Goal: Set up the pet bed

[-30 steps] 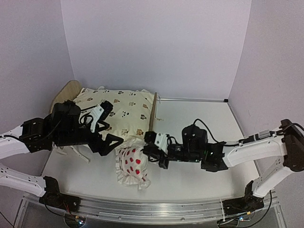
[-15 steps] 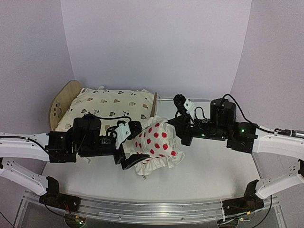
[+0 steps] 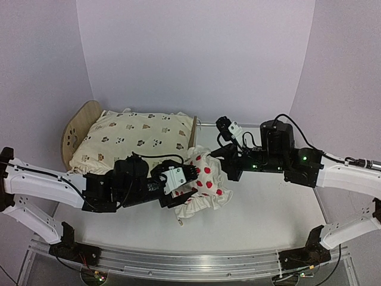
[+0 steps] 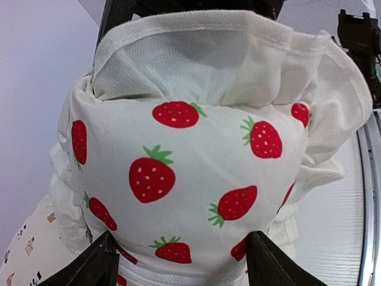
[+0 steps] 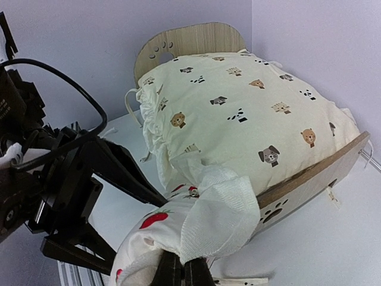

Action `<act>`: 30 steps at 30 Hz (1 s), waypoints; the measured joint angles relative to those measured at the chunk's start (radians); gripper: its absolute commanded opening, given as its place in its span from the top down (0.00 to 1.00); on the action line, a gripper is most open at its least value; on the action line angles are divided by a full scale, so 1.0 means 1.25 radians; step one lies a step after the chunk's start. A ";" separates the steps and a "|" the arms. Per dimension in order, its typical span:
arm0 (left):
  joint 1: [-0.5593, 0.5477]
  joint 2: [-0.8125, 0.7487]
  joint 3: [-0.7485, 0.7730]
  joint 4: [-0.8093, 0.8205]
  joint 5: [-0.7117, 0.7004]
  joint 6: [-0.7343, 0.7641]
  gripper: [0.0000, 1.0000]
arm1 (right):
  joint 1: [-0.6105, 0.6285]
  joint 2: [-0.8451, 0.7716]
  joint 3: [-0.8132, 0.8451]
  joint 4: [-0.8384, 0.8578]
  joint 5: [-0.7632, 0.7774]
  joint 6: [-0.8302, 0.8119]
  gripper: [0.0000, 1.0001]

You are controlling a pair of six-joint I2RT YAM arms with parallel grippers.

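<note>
The pet bed (image 3: 76,126) stands at the back left, with its rounded wooden headboard at the left and its paw-print footboard (image 5: 309,176) at the right. A cream animal-print cushion (image 3: 137,138) fills it. A white strawberry pillow (image 3: 205,179) hangs just in front of the footboard, held off the table. My left gripper (image 3: 182,180) is closing around the pillow's body, with the fingers (image 4: 271,262) wide on both sides of it (image 4: 178,179). My right gripper (image 5: 184,271) is shut on the pillow's frill (image 5: 220,214).
The white table (image 3: 268,202) stretches to the right of the bed. A metal rail (image 3: 190,263) runs along its near edge. Purple walls close in at the left, back and right. Loose cushion ties (image 5: 136,101) hang at the bed's side.
The pillow has risen from the table; my left gripper left the cushion and moved in around it. In the last half second my left arm moved right to the pillow, toward the footboard.
</note>
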 measured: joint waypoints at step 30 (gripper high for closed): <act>-0.012 0.123 0.456 -0.418 -0.355 -0.176 1.00 | -0.012 -0.102 0.060 -0.119 0.393 0.048 0.02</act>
